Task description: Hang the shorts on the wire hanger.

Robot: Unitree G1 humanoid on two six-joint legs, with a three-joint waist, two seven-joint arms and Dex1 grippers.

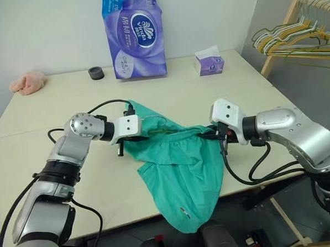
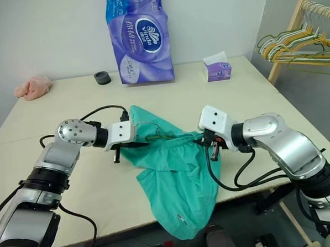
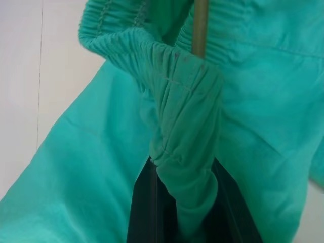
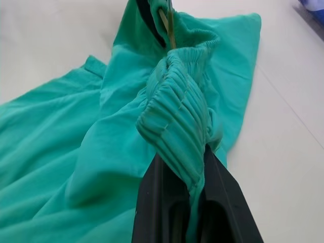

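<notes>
The teal-green shorts (image 1: 181, 172) hang stretched between my two grippers above the table's front edge. One leg drapes down past that edge. My left gripper (image 1: 135, 137) is shut on the gathered waistband (image 3: 185, 116) at one end. At the other end my right gripper (image 1: 213, 133) is shut on the waistband (image 4: 177, 111). A thin olive wire of the wire hanger (image 3: 199, 28) runs along inside the waistband opening, and the hanger (image 4: 169, 25) shows again in the right wrist view. The rest of the hanger is hidden in the cloth.
On the cream table (image 1: 53, 107), a tall purple tissue-paper pack (image 1: 134, 34) stands at the back. A small tissue box (image 1: 209, 62) sits to its right, a black roll (image 1: 96, 73) to its left, and a pink cloth lump (image 1: 28, 82) at far left. Off the right edge, a wooden rack holds coloured hangers (image 1: 293, 36).
</notes>
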